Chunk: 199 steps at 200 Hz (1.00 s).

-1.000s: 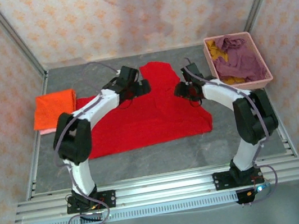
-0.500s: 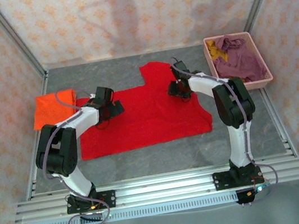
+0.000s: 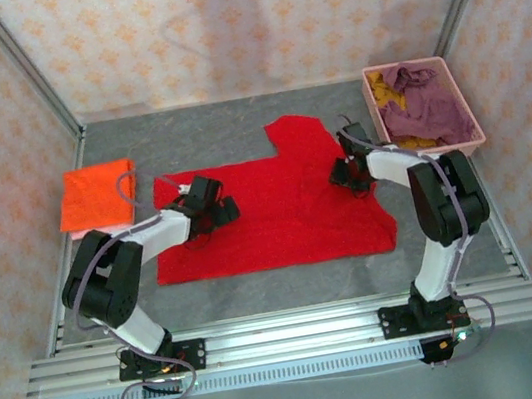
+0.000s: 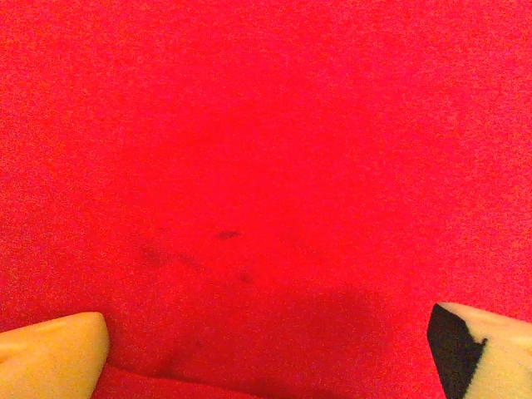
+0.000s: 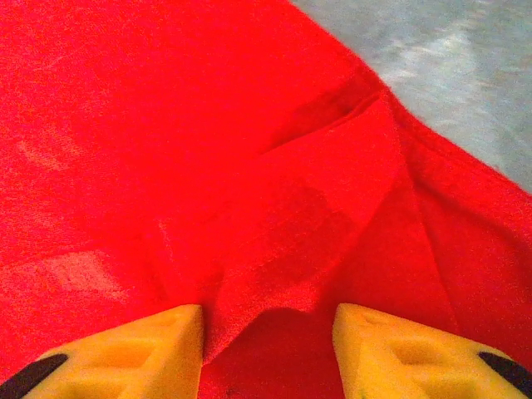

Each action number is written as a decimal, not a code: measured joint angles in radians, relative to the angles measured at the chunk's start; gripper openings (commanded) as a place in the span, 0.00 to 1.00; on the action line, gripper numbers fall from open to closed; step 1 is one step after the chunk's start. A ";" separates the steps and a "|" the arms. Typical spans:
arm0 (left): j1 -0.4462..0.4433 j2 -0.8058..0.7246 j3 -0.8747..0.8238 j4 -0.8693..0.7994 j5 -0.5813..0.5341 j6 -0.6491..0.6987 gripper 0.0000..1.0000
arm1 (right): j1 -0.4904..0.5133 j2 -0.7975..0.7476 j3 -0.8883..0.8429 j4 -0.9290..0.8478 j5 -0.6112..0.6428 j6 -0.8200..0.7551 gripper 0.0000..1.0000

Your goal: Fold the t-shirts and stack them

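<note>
A bright red t-shirt [image 3: 279, 220] lies spread flat across the middle of the grey table. My left gripper [image 3: 213, 209] rests low on its left part, open, with flat red cloth [image 4: 266, 166] under and between its widely spread fingers [image 4: 58, 349]. My right gripper [image 3: 353, 172] is low over the shirt's right side near the sleeve. Its jaws stand partly apart around a raised fold of red cloth [image 5: 316, 224], which touches one yellow finger [image 5: 141, 349] but is not pinched. A folded orange t-shirt [image 3: 96, 192] lies at the left.
A pink basket [image 3: 372, 107] at the back right holds a mauve-purple shirt [image 3: 426, 109] and a mustard yellow one [image 3: 387, 87]. Bare grey table [image 5: 440, 66] lies beyond the red shirt's edge. Patterned walls and metal posts enclose the table.
The red shirt has slid right and toward the front. My left gripper came back from the shirt's far middle to its left part. The right gripper moved right and its jaws narrowed.
</note>
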 measured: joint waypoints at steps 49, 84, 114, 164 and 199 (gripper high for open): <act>-0.052 -0.056 -0.055 0.027 -0.014 -0.087 1.00 | -0.023 -0.043 -0.050 0.001 0.011 0.015 0.49; -0.050 -0.075 -0.002 -0.105 -0.137 -0.108 1.00 | -0.018 -0.083 -0.056 -0.003 0.004 0.015 0.56; 0.004 -0.073 0.116 -0.199 -0.235 -0.102 1.00 | 0.019 -0.160 -0.054 0.001 0.020 -0.006 0.62; 0.190 0.057 0.312 -0.294 -0.280 -0.074 0.84 | 0.109 -0.196 0.007 0.033 0.068 -0.053 0.67; 0.277 0.195 0.456 -0.362 -0.277 -0.054 0.65 | 0.135 -0.194 0.042 0.040 0.072 -0.053 0.67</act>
